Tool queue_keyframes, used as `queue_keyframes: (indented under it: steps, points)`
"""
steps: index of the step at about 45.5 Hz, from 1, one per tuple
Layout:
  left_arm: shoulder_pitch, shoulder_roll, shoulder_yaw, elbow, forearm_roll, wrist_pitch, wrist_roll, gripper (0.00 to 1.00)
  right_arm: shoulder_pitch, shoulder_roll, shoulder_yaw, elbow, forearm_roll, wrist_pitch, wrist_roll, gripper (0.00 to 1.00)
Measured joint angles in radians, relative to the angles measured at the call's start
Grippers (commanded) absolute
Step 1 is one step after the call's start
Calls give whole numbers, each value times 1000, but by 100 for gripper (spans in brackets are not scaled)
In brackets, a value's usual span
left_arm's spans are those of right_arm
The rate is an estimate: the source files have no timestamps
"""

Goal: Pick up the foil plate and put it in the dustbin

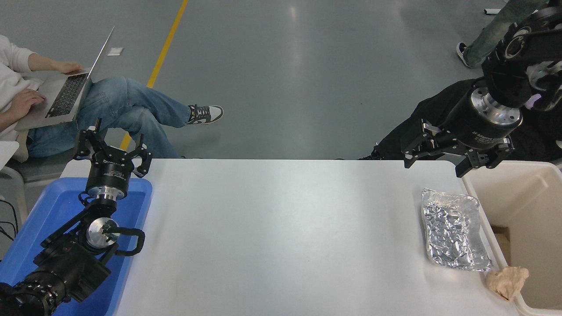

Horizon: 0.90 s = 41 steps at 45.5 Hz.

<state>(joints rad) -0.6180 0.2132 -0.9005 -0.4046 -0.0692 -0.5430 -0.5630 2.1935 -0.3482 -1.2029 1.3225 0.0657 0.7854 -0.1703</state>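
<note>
I am at the reaching step: my right gripper (456,158) hangs with its fingers spread wide and empty above the table's (281,237) far right edge, beyond the foil plate (454,235), which lies flat on the white tabletop just beside the dustbin (518,197). Next, I judge, I must lower onto the plate's thin, crinkled silver rim and pinch gently, since foil bends easily, then swing right over the deep, smooth beige bin. My left gripper (112,151), fingers open, is parked over a blue tray (48,210); a crumpled tan paper wad (507,281) rests on the bin's rim.

Left gripper (113,147) parked lower left, right gripper (443,151) raised, jaws spread
</note>
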Motion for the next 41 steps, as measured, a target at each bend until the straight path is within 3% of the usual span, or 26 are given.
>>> queue_keyframes:
  steps: [41]
  points:
    - [0, 0, 0, 0, 0, 0, 1, 99, 4, -2, -1, 0, 0, 0, 0, 100]
